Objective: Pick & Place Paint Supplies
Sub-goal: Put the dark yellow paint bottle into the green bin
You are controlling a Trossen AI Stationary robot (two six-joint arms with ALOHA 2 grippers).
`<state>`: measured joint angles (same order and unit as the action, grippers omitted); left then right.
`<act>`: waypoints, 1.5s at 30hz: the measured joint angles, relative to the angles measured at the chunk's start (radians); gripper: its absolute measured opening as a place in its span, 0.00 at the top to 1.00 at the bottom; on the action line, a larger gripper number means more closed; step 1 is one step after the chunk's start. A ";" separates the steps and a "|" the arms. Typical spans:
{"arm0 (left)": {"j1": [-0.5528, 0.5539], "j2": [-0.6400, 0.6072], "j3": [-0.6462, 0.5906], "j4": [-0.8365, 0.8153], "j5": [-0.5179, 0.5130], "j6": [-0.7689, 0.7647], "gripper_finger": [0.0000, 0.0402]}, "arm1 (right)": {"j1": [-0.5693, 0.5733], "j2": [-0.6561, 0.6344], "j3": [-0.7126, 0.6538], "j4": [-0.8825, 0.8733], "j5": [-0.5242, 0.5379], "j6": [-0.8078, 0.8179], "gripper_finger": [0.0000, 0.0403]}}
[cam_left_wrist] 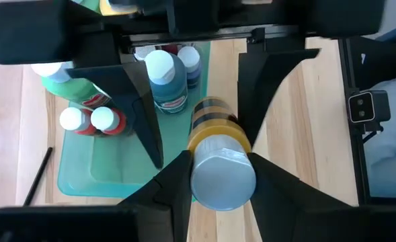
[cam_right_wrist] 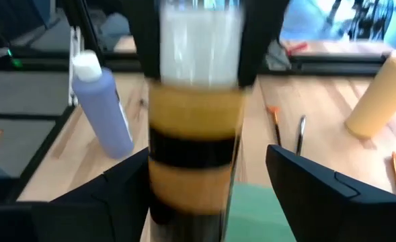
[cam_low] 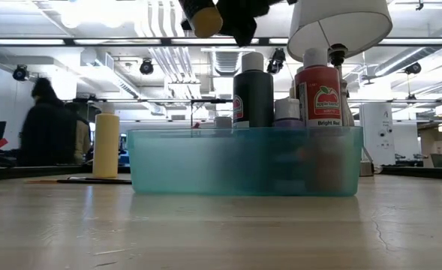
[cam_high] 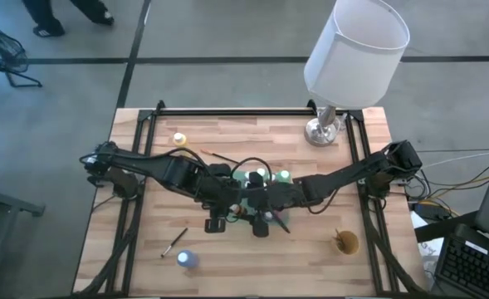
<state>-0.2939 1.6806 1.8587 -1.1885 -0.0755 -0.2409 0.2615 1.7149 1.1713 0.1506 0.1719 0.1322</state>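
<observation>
The left gripper (cam_left_wrist: 214, 176) holds a yellow bottle (cam_left_wrist: 218, 144) with a pale cap, squeezed between its two fingers. It hangs in the air over the middle of the wooden surface (cam_high: 252, 257), just at the edge of a see-through blue-green tray (cam_low: 243, 161).

The tray already has bottles standing in it: a dark one (cam_low: 252, 94), a red one (cam_low: 318, 94), a blue one (cam_left_wrist: 165, 81) and a green one (cam_left_wrist: 73, 84), all with pale caps.

The right gripper (cam_right_wrist: 194, 188) is right next to the same yellow bottle. Its fingers stand wide apart, one on each side, and do not squeeze it.

More supplies wait on the surface. Another yellow bottle (cam_high: 179, 139) stands near the back on the left. A pale blue bottle (cam_high: 187, 259) stands at the front left, with a thin brush (cam_high: 174, 242) lying near it. Another brush (cam_high: 217, 155) lies behind the tray.

A tan cup (cam_high: 346, 242) sits at the front right. A lamp (cam_high: 352, 58) stands at the back right.
</observation>
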 joint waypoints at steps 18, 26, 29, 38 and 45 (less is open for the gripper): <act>0.000 0.000 0.002 -0.001 0.004 0.001 0.69 | 0.000 0.001 -0.018 -0.050 -0.005 0.044 0.26; 0.000 0.000 0.002 -0.002 -0.004 0.003 0.69 | 0.000 0.001 -0.019 -0.047 -0.008 0.040 0.43; 0.000 0.000 0.002 -0.003 -0.006 0.003 0.69 | 0.001 0.001 -0.019 -0.047 -0.009 0.029 0.52; 0.000 -0.002 0.002 -0.003 0.006 0.008 0.60 | 0.001 -0.003 -0.020 -0.050 -0.008 -0.010 0.73; 0.000 -0.006 0.006 -0.024 0.007 0.003 0.55 | 0.000 -0.003 -0.020 -0.052 -0.002 -0.012 0.70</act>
<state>-0.2935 1.6748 1.8647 -1.2129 -0.0682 -0.2383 0.2615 1.7117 1.1515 0.0983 0.1700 0.1205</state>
